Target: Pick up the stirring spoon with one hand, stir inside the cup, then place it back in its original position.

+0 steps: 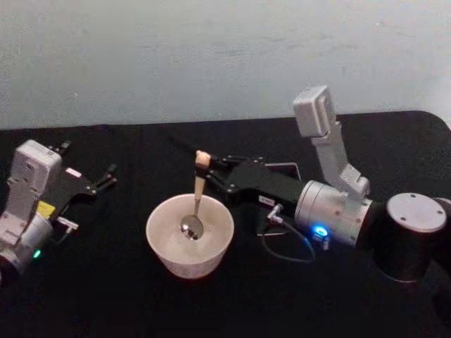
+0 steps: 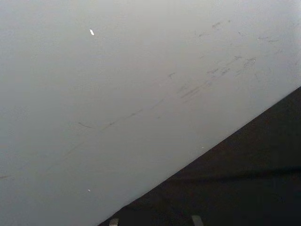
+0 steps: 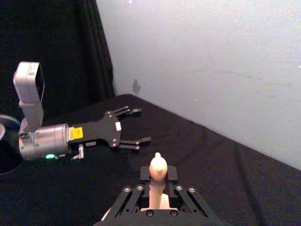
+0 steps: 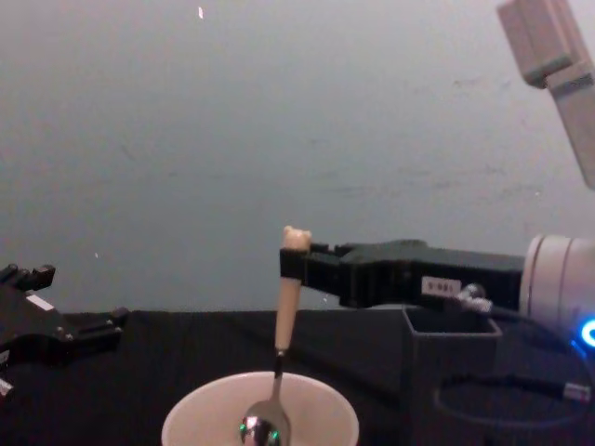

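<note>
Evidently mid-stir, I had the right gripper [image 1: 211,170] fingers clamped on the stirring spoon [image 1: 197,193], its bowl inside the cup [image 1: 159,245], circling due next; the left gripper [image 1: 106,177] sat open-fingered at nine o'clock.

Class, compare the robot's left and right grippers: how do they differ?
The left gripper is open and empty; the right gripper is shut on the stirring spoon. The left gripper sits aside from the cup; the right gripper holds the spoon's bowl inside it. Both are black.

One stirring spoon [image 1: 198,190], one cup [image 1: 184,266] and one dark holder box [image 4: 444,372] are showing over one black table [image 1: 106,296]. Two grippers are appearing: a left gripper [image 3: 143,125] and a right gripper [image 1: 208,171].
</note>
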Available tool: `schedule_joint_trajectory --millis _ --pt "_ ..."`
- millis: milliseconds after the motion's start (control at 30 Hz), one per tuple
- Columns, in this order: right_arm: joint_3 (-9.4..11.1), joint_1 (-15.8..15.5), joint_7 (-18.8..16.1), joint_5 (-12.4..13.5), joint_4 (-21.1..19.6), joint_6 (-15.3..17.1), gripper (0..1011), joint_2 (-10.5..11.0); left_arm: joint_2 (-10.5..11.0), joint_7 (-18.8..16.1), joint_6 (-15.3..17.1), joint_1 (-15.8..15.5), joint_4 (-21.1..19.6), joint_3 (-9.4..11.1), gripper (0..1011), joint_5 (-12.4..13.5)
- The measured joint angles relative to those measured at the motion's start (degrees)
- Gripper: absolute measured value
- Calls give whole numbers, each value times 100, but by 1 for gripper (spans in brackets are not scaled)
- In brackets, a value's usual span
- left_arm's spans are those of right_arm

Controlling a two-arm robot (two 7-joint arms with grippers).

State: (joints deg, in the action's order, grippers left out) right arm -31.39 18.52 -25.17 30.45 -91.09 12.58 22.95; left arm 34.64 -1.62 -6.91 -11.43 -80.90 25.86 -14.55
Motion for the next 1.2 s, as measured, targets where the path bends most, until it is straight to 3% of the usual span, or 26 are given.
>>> schedule_joint_trajectory --millis 400,833,1200 --pt "422 -125 280 504 -391 218 211 120 0 0 0 0 0 0 1001 0" --pt "1077 -318 531 1278 -802 310 210 473 0 0 0 0 0 0 1002 0" --pt "1344 -463 683 1463 -866 66 211 811 0 0 0 0 0 0 1001 0"
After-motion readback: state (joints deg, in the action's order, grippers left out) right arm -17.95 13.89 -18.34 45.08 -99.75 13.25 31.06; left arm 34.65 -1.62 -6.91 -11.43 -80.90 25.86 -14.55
